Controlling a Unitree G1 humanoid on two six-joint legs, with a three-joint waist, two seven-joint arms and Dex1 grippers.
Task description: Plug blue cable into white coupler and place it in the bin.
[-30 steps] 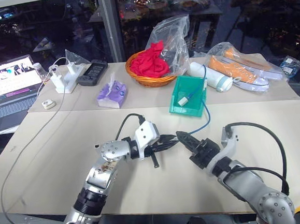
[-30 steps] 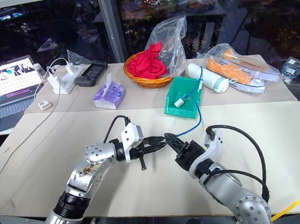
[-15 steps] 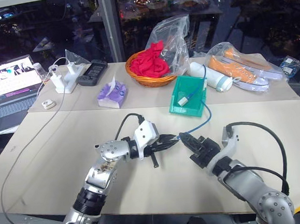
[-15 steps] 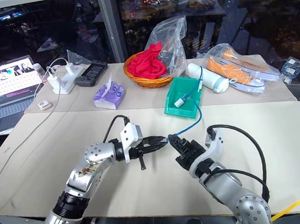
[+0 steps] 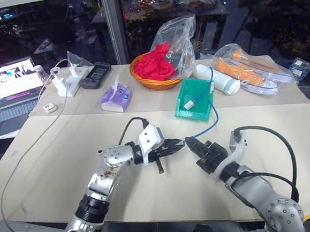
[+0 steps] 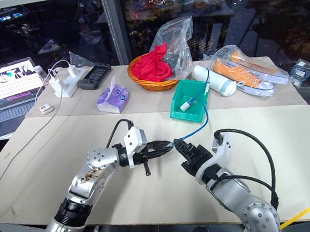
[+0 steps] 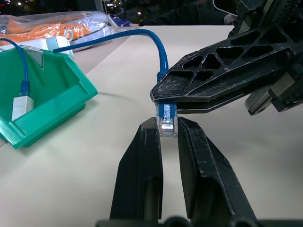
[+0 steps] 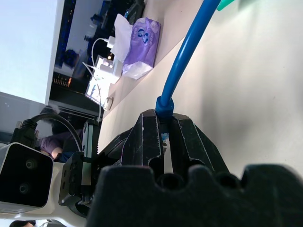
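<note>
1. A cream tabletop (image 5: 66, 150) stands before dark night windows, with a second one butted against its far edge.
2. Near the middle, the left gripper (image 5: 179, 143) and the right gripper (image 5: 189, 143) meet tip to tip, just above the surface.
3. The left jaws are closed on the clear plug end of the blue cable (image 7: 166, 118); the left wrist view shows the plug pinched between the two black fingers (image 7: 144, 156).
4. The right jaws are also clamped shut on the same cable, gripping it just behind the plug, where the blue cord comes out of the fingertips.
5. From the grippers the cable arcs away toward 1 o'clock, up over the rim and into the green bin (image 5: 184, 107).
6. Inside the bin lies the white coupler (image 5: 189, 106), with the cable's other end at it; whether it is plugged in I cannot tell.
7. The bin sits at 12 o'clock from the grippers, on the seam between the tabletops.
8. At 11 o'clock from the bin is an orange basket (image 5: 152, 83) with red cloth; a laptop (image 5: 8, 87) sits at the far left edge.
</note>
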